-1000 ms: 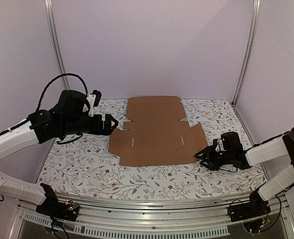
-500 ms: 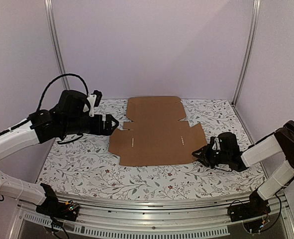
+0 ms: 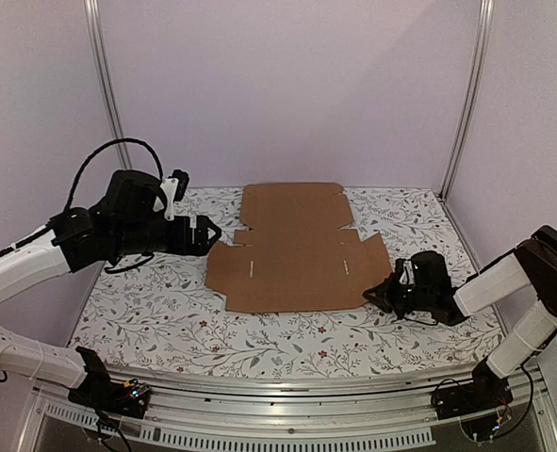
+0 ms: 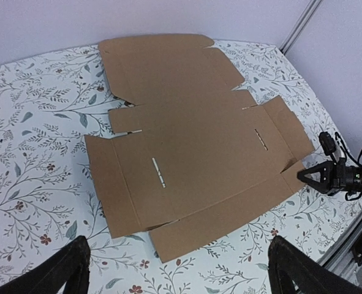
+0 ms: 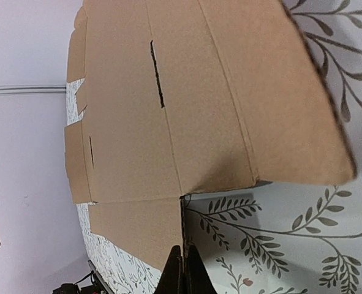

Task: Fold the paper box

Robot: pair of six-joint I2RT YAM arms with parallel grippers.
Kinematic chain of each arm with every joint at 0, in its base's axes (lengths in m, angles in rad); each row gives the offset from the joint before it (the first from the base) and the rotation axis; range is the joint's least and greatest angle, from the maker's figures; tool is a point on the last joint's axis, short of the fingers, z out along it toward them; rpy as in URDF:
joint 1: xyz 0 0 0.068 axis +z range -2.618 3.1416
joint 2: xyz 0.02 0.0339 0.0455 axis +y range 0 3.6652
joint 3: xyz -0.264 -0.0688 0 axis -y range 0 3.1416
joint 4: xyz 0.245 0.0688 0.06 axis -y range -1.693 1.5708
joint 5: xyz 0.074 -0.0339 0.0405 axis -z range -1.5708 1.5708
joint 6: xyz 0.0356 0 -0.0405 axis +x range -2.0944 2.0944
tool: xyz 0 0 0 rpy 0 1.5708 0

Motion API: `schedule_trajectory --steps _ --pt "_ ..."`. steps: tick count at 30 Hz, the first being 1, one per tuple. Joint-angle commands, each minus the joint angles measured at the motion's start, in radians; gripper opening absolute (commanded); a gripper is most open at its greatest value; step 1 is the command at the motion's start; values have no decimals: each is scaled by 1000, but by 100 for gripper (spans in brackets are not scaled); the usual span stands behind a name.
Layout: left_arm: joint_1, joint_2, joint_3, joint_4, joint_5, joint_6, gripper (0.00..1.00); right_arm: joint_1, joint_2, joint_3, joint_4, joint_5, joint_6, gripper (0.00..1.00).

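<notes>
Paper box [image 3: 297, 250] lies flat and unfolded on the floral table [image 3: 165, 320], centre frame. Left gripper [image 3: 210, 235] hovers at its left edge, fingers wide apart. Right gripper [image 3: 376, 295] has its fingers together, tips at the lower right corner; whether they pinch the cardboard is unclear.

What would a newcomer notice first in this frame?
The paper box, a flat brown die-cut sheet, lies unfolded mid-table on the floral cloth. The right gripper sits low at its near right corner, fingers close together, though a pinch cannot be confirmed. The left gripper hovers wide open beside the sheet's left flap.
</notes>
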Motion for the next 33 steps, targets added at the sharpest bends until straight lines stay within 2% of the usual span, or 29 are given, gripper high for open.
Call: schedule_trajectory --steps 1,7,14,17,20,26,33 --pt "-8 -35 17 -50 -42 10 100 7 -100 60 -196 -12 -104 0" --pt "-9 -73 16 -84 -63 16 100 6 -201 222 -534 -117 -329 0" --pt "-9 -78 -6 -93 -43 2 100 7 -198 404 -879 -275 -573 0" --pt "-9 -76 -13 -95 -33 -1 99 16 -193 481 -1023 -298 -688 0" --pt "-9 -76 -18 -95 -26 -2 100 23 -196 556 -1164 -290 -776 0" --pt "-9 -60 -22 -84 -11 9 100 32 -199 684 -1325 -157 -866 0" --pt "-10 -33 -22 -77 21 6 100 74 -76 882 -1494 -12 -1016 0"
